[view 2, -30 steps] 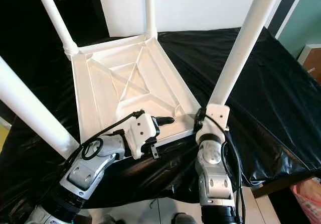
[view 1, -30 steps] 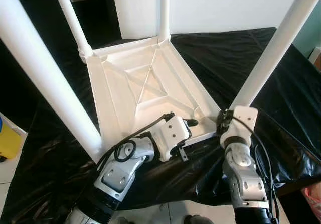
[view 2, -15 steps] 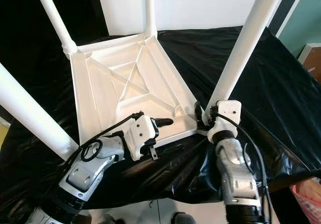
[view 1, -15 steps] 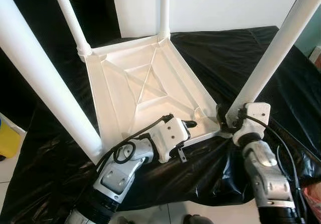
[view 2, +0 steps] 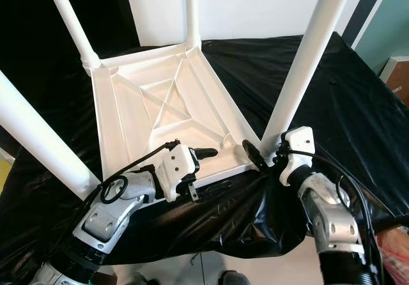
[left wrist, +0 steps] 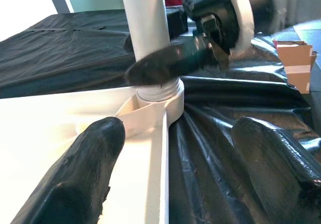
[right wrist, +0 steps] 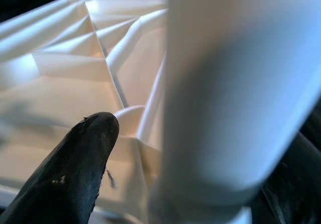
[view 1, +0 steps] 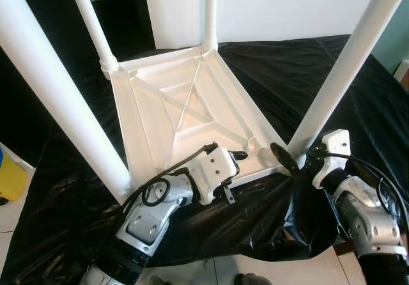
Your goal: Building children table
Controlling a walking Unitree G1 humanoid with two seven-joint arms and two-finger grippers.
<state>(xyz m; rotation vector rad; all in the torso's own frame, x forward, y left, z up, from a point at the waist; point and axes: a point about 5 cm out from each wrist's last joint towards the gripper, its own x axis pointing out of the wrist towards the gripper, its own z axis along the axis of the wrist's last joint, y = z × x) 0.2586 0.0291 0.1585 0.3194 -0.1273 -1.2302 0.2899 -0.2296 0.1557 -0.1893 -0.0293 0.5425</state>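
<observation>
Leg-fitting is the step in hand, judging by the layout: the white children's table top point(view 1: 192, 115) lies upside down on a black plastic sheet point(view 1: 300, 74), ribs up, with four white legs standing up from its corners. The near-right leg point(view 1: 339, 74) is the landmark.

The right pincer point(view 1: 289, 159) is at the foot of that leg, its black fingers spread to either side of the tube just above the threaded collar where it meets the corner socket. In the right wrist view the tube sits between the two fingers point(right wrist: 75, 169), near them, but I cannot tell whether either pad presses it.

The left pincer point(view 1: 238, 155) rests on the table top's near rim, inboard of that leg, fingers spread with the rim running between them and nothing pinched.

My reading is that this leg is being screwed home. The next move likely calls for the right pincer to close on the tube and turn it, while the left braces the top so it does not slide on the slick sheet.
</observation>
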